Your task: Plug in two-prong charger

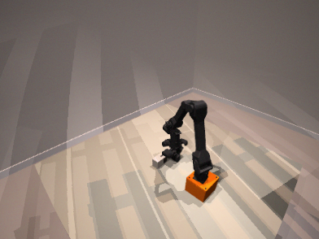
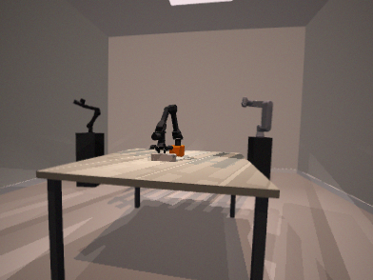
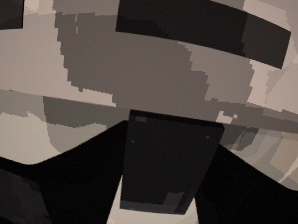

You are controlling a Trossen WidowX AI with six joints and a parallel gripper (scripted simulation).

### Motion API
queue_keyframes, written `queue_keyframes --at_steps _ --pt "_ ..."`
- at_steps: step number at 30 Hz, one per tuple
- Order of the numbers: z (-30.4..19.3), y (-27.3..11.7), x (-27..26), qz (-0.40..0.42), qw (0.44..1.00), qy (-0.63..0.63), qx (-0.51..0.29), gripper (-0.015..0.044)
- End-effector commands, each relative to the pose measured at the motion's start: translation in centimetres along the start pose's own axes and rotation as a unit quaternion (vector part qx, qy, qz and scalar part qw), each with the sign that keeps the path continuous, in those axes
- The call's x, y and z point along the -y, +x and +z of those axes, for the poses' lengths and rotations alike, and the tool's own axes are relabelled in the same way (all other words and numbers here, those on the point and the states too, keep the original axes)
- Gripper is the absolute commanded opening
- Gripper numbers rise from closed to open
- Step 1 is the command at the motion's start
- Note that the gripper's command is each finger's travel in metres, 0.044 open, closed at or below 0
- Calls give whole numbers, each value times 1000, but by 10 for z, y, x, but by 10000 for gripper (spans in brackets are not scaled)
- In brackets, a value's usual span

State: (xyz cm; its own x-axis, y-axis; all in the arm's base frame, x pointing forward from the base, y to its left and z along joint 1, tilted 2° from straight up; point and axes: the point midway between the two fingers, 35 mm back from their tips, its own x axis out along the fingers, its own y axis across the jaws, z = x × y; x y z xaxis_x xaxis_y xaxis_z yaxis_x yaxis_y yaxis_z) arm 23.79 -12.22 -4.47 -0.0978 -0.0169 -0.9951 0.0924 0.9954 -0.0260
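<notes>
My gripper [image 1: 172,156] [image 2: 161,149] [image 3: 161,134] is shut on the dark, box-shaped charger [image 3: 170,170], which lies between the two black fingers in the wrist view. The charger's prongs do not show, so I cannot tell where they are relative to any slots. The pale power strip [image 1: 158,162] [image 2: 163,157] [image 3: 30,60] lies on the table, right beside the gripper. In the wrist view it fills the upper part, with a wide dark patch [image 3: 200,30] and part of another dark patch [image 3: 10,15] on it. The charger's far end overlaps the strip's near edge in that view. Contact is unclear.
The arm's orange base [image 1: 201,187] [image 2: 178,150] stands close to the gripper on the wooden table [image 1: 122,215] [image 2: 105,172]. Striped shadows cross the table. Two other arms stand on dark pedestals [image 2: 89,159] [image 2: 260,154] beyond the table, to its left and right.
</notes>
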Motion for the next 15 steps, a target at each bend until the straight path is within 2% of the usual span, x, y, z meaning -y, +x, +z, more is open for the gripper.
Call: queue_keyframes --at_steps 1,15 --pt "13 -1 0 0 1000 -1 15 0" --pt "18 -1 0 0 1000 -1 15 0"
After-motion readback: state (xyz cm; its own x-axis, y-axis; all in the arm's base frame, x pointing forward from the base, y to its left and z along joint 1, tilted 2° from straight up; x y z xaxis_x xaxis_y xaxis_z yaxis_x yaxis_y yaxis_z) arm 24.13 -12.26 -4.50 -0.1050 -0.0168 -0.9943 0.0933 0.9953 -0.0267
